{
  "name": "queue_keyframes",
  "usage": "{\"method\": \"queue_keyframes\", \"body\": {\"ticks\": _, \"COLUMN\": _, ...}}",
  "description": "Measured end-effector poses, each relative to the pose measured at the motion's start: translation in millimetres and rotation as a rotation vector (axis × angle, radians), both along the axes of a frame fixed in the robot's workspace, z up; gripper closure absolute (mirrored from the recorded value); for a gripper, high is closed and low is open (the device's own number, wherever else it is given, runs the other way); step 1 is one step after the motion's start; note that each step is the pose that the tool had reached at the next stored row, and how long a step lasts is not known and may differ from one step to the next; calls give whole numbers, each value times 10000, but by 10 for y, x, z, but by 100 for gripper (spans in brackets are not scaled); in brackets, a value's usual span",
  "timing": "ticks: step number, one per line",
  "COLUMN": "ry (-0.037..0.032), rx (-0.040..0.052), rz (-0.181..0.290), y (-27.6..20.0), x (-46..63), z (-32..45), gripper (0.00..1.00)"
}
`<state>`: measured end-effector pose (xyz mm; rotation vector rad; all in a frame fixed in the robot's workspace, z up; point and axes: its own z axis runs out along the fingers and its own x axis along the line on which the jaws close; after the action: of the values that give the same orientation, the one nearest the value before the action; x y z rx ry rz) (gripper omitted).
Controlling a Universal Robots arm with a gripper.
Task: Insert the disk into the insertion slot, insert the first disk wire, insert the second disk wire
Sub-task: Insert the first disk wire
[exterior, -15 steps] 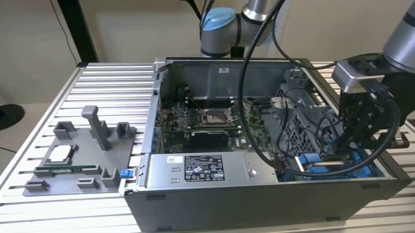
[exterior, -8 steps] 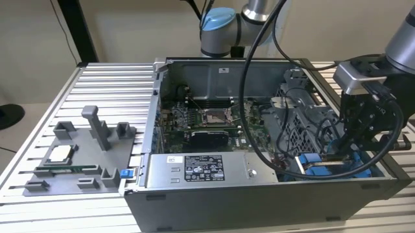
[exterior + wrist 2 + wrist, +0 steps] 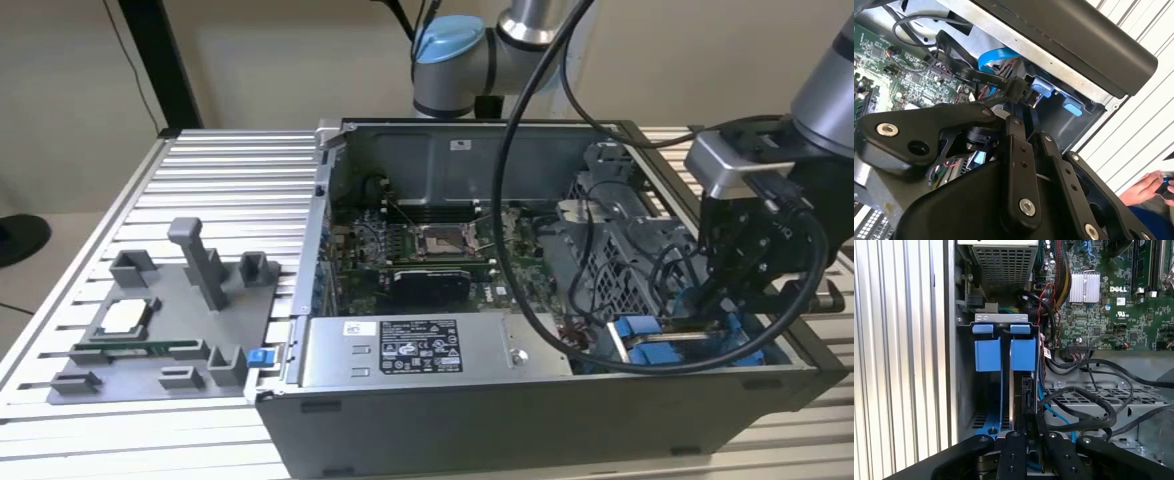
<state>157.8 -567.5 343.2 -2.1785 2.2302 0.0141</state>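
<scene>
The disk, in its blue carrier (image 3: 1023, 354), stands on edge inside the insertion slot (image 3: 966, 390), at the front corner of the open computer case on the exterior view's right (image 3: 667, 345). My gripper (image 3: 1016, 102) reaches down into that bay (image 3: 727, 310). It is shut on a black wire connector (image 3: 1015, 90) with a flat black cable. The connector (image 3: 1027, 392) sits against the disk's edge, just beside the blue carrier tabs (image 3: 1041, 87).
Loose black and blue cables (image 3: 1089, 405) crowd the perforated cage beside the bay. The motherboard (image 3: 427, 250) and the grey labelled power-supply box (image 3: 400, 350) fill the case. A grey fixture tray (image 3: 160, 320) lies on the slatted table. A person's hand (image 3: 1146, 187) rests outside the case.
</scene>
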Motion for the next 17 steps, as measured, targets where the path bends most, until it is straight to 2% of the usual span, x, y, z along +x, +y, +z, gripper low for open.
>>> {"method": "queue_keyframes", "body": {"ticks": 17, "ry": -1, "rx": 15, "rz": 120, "y": 0, "x": 4, "z": -34, "gripper": 100}}
